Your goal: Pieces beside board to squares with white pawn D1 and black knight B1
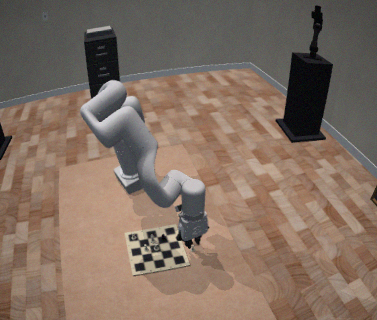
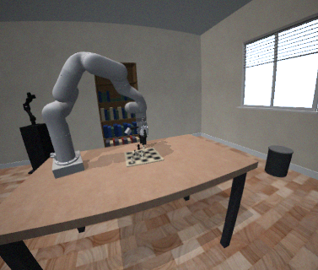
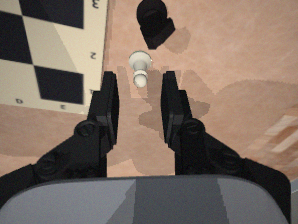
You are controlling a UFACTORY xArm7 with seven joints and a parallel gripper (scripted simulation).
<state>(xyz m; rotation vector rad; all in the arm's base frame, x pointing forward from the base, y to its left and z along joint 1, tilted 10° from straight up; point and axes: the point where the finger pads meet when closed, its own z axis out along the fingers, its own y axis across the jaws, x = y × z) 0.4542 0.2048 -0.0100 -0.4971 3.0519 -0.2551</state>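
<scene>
Here, the end effector (image 3: 140, 95) is seen partly open above the desk (image 3: 225, 60), with nothing between its two black fingers. Just ahead of the fingertips, in line with the gap, the white pawn (image 3: 139, 67) is found standing on the desk: small and glossy, with a round head above a wider round base. Beyond it, a little to the right, the black knight (image 3: 154, 20) is set, dark and blocky, its detail hard to make out. Both pieces are apart from each other. To the left of the fingers, the board (image 3: 45, 55) is seen, its pale edge lettered.
</scene>
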